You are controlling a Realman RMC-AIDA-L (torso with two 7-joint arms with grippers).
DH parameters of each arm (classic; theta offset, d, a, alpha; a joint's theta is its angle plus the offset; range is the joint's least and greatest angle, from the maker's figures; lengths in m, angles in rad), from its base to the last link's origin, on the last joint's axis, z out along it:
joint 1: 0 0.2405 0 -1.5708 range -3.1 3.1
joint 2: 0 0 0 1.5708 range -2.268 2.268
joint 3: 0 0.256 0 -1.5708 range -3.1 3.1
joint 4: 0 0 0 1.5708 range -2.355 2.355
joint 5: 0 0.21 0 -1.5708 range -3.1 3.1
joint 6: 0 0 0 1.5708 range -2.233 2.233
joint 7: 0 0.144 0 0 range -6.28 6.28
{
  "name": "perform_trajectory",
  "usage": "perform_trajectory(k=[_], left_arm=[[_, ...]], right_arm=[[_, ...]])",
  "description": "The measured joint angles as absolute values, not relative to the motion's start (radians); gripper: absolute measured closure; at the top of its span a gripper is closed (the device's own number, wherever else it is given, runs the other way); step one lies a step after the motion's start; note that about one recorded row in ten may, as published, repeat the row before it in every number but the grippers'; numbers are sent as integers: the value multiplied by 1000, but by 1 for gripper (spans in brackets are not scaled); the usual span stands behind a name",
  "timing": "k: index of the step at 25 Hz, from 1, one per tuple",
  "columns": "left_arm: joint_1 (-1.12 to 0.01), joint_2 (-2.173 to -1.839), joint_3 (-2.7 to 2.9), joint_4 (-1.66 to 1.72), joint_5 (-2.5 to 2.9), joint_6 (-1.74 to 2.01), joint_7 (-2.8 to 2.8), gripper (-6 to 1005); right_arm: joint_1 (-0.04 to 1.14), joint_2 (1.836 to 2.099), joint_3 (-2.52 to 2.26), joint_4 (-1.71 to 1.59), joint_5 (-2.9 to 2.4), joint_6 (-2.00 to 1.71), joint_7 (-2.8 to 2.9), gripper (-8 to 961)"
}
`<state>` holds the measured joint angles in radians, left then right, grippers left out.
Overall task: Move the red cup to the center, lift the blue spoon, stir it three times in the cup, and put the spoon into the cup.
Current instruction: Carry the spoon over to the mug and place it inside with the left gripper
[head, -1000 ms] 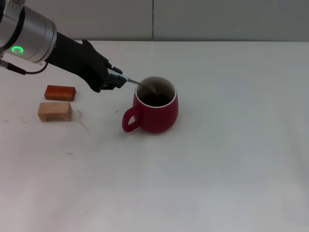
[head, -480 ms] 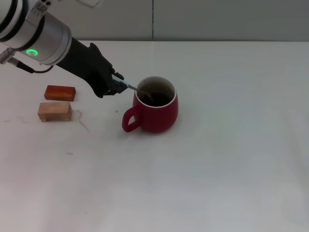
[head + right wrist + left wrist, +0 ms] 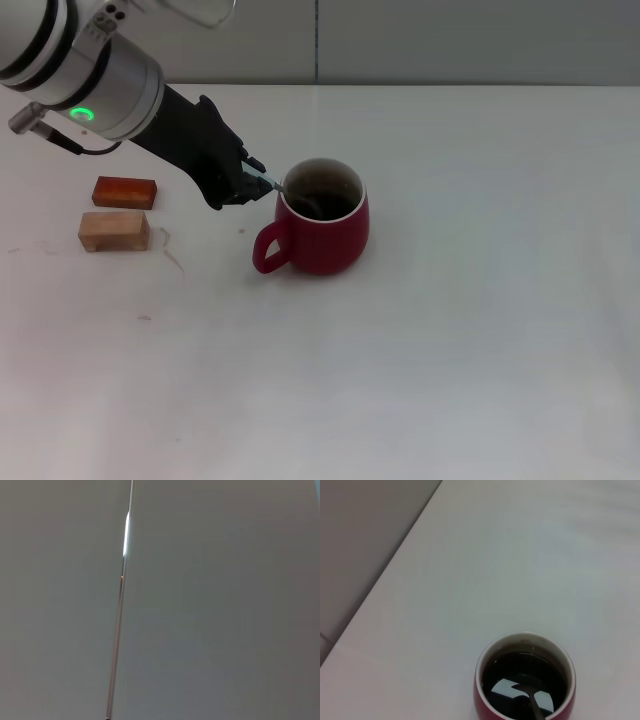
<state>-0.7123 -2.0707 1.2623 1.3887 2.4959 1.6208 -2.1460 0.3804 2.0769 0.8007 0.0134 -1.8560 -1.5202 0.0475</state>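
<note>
The red cup (image 3: 318, 228) stands upright near the middle of the white table, its handle toward the front left. It also shows in the left wrist view (image 3: 525, 680), with dark liquid inside. My left gripper (image 3: 255, 184) is just left of the cup's rim and is shut on the blue spoon (image 3: 272, 185). The spoon slants down over the rim into the cup. Its grey metal bowl (image 3: 527, 695) dips into the liquid. My right gripper is out of view; its wrist camera shows only a grey wall.
Two small wooden blocks lie at the left of the table: a reddish one (image 3: 125, 192) and a pale one (image 3: 113, 230) in front of it. The table's back edge meets a grey wall (image 3: 400, 40).
My left arm has moved right and down toward the cup, and the spoon has gone deeper over the rim. The cup and the blocks have not moved.
</note>
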Motion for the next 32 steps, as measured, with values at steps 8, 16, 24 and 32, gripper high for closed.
perform_trajectory(k=[8, 16, 24, 32], left_arm=[[-713, -2072, 1298, 1383, 2496, 1594, -2152, 831], [-718, -2072, 1350, 1383, 2496, 1560, -2168, 831], [-718, -2072, 1353, 1383, 2512, 1562, -2167, 831], [-712, -2072, 1377, 1393, 2544, 1584, -2163, 832]], right_arm=[[377, 2077, 801, 13, -1856, -1521, 48, 377], [369, 2077, 800, 14, -1856, -1532, 48, 378], [360, 2077, 790, 17, -1856, -1533, 48, 377], [358, 2078, 790, 17, -1856, -1533, 48, 376]])
